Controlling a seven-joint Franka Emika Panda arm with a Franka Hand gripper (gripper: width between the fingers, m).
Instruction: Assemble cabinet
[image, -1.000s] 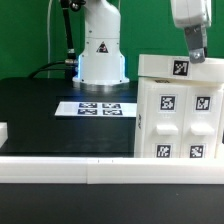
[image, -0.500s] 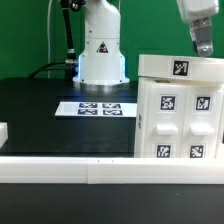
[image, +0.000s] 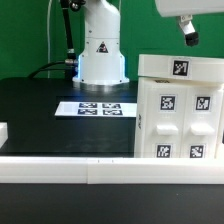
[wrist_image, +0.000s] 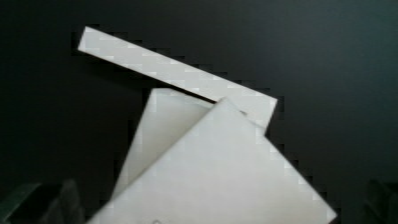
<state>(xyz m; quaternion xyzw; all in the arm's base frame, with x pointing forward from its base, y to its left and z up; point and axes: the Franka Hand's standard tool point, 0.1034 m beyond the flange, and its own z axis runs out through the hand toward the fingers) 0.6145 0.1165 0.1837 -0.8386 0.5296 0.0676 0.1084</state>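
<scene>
— Where is the large white plastic cabinet box with its square black-and-white tags?

— On the black table, at the exterior view's right, just behind the long white border bar. A white tagged panel lies across its top, slightly tilted.

— And the robot's two-finger gripper?

— A little above that top panel, clear of it and holding nothing I can see. Its fingers are parted, though only a dark tip shows.

— Anything else on the table?

— The flat white marker board lies before the arm's white base. From the wrist view, white angular surfaces of the cabinet stand against the dark table.
</scene>
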